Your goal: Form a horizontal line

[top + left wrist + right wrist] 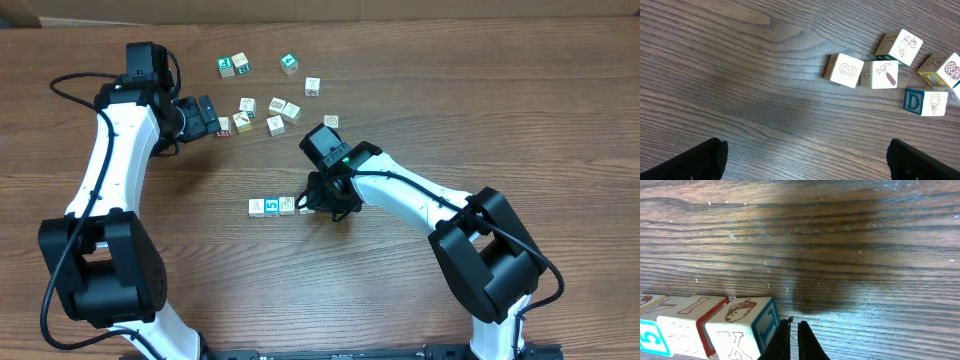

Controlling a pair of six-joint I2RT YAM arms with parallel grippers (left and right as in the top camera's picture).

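The row (pixel 271 206) of four cubes lies on the desk (pixel 450 120), at 9 o'clock from the right gripper (pixel 794 326). That gripper is closed to a sliver on nothing, just beside the end cube (pixel 740 322). The line is judged nearly done, so a light nudge toward 9 o'clock or a clean lift-off is called for. The left gripper (pixel 807 156) is spread wide and empty, with loose cubes (pixel 845 70) at 1 o'clock.

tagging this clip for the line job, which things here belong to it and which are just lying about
job: row of cubes; blue 5 cube in it; acorn cube at its end; right gripper, shut beside that end
lying about: green-faced cubes; hammer cube; bird cube; ice-cream cube
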